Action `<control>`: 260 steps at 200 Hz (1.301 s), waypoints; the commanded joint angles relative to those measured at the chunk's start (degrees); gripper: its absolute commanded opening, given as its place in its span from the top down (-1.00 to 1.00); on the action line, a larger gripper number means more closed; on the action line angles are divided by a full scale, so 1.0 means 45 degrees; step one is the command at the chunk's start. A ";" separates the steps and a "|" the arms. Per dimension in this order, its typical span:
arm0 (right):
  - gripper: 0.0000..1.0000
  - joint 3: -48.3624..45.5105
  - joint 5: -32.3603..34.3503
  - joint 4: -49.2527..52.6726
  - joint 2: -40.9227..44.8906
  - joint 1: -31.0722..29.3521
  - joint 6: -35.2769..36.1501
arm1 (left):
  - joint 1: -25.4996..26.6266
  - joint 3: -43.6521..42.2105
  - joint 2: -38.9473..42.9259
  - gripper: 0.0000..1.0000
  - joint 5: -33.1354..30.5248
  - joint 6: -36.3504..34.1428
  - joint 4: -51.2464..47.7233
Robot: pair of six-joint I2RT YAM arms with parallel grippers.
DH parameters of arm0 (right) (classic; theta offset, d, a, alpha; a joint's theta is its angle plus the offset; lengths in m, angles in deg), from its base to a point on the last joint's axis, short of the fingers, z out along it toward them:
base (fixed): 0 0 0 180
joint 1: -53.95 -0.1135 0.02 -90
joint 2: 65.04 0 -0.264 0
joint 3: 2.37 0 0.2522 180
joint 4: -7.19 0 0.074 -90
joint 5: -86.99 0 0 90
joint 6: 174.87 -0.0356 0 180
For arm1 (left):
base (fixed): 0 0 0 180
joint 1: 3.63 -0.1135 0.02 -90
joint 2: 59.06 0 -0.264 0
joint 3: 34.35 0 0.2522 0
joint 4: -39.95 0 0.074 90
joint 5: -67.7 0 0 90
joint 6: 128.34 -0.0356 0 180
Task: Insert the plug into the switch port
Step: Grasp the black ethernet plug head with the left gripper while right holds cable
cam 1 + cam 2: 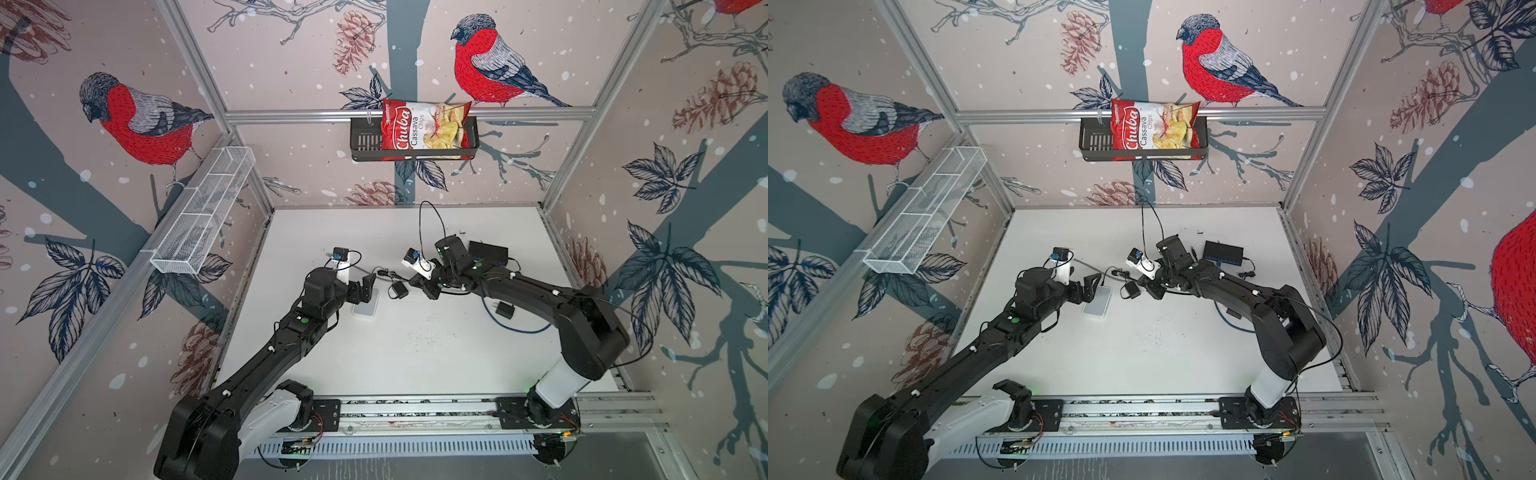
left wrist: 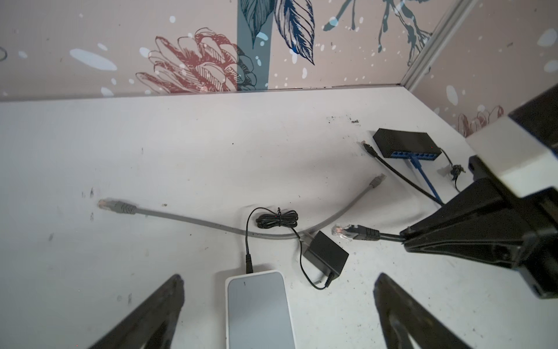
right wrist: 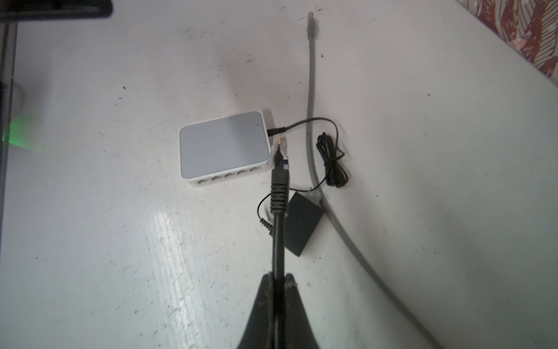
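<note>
A white switch (image 3: pixel 223 145) lies on the table with its row of ports (image 3: pixel 229 176) along one long side and a thin black power lead in one end. My right gripper (image 3: pixel 279 276) is shut on a black cable just behind its clear-tipped plug (image 3: pixel 282 151). The plug hangs above the table beside the switch's corner, apart from the ports. In the left wrist view the plug (image 2: pixel 342 232) sticks out of the right gripper (image 2: pixel 404 238). My left gripper (image 2: pixel 280 276) is open, held well above the table. Both grippers (image 1: pixel 365 289) (image 1: pixel 417 283) show in both top views.
A black power adapter (image 3: pixel 302 223) and its bundled cord (image 3: pixel 332 163) lie by the switch. A loose grey cable (image 3: pixel 311 90) curves past them. A black switch with blue ports (image 2: pixel 406 145) and a blue cable sits at the back right. Another adapter (image 1: pixel 505 309) lies under the right arm.
</note>
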State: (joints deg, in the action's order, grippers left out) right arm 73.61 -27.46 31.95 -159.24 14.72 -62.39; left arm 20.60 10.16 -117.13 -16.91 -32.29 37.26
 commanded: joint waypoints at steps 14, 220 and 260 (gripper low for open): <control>0.88 -0.0512 -0.0070 -0.0125 0.0472 0.0161 -0.0530 | 0.1691 -0.0715 0.0149 -0.93 -0.0517 -0.5287 0.1845; 0.85 -0.0779 -0.0808 0.0440 0.1104 0.0435 -0.0606 | 0.3171 -0.1830 -0.2350 -0.68 -0.0309 -1.4993 0.5216; 0.85 -0.0634 -0.1066 0.0674 0.0986 0.0434 -0.0494 | 0.3171 -0.1715 -0.3556 -0.56 -0.0666 -1.5385 0.6743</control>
State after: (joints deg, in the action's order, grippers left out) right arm 70.05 -30.43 33.72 -154.45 16.76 -65.21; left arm 34.77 1.72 -130.68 -19.49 -100.09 59.86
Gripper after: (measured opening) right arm 0.082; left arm 0.795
